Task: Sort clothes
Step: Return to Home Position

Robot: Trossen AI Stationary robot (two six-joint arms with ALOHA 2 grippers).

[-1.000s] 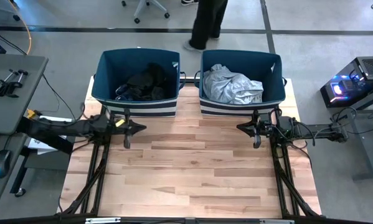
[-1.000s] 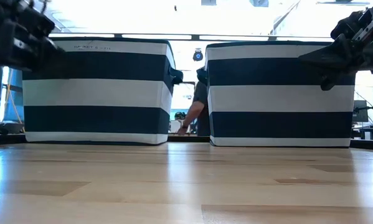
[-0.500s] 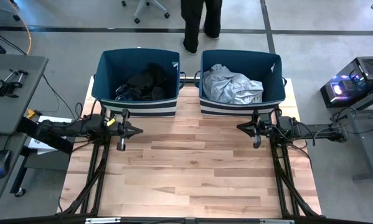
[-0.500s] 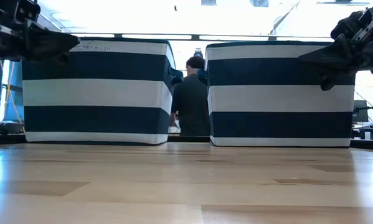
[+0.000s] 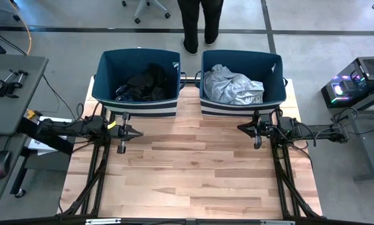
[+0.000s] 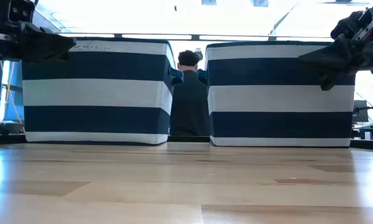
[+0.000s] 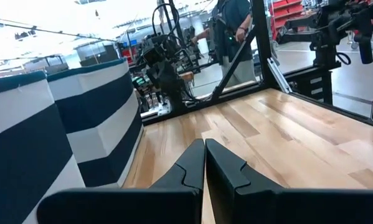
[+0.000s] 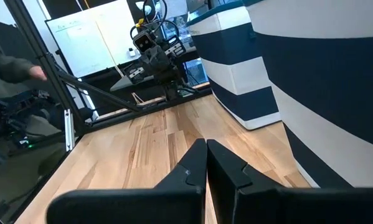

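Black and dark navy clothes (image 5: 146,83) lie in the left navy bin (image 5: 105,69). A grey and white garment (image 5: 233,86) lies in the right navy bin (image 5: 273,72). My left gripper (image 5: 138,133) is shut and empty above the table, in front of the left bin; its fingers meet in the left wrist view (image 7: 205,149). My right gripper (image 5: 240,128) is shut and empty in front of the right bin; it also shows in the right wrist view (image 8: 206,149). No yellow garment shows.
The two striped bins (image 6: 96,93) (image 6: 279,93) stand side by side at the table's far edge. The bare wooden table (image 5: 193,175) stretches in front of them. A person (image 6: 187,93) stands beyond the far edge, between the bins.
My left gripper has drawn back a little toward the table's left edge and near side, staying shut. The person behind the table has moved a little toward the left. My right arm has kept still.
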